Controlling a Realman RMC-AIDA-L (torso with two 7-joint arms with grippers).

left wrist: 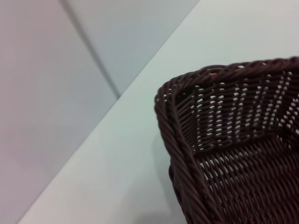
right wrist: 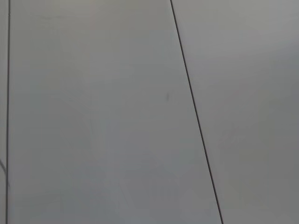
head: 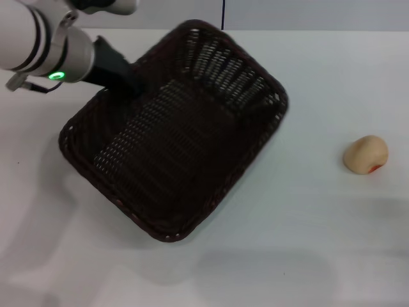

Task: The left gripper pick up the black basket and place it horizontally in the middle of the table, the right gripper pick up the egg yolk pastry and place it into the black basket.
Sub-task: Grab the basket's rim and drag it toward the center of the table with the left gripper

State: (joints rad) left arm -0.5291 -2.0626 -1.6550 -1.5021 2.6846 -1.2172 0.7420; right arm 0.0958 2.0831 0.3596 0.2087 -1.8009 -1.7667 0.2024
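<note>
One left end effector (head: 128,80) at black basket (head: 179,134) rim, grip unclear | egg yolk pastry (head: 365,154) well apart

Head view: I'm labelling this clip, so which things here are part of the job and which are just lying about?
Part of the job:
- black basket, sitting diagonally on the table
- egg yolk pastry, on the table to the basket's right, apart from it
- left gripper, at the basket's far-left rim

Just lying about:
- nothing else shows; the right gripper is out of view
</note>
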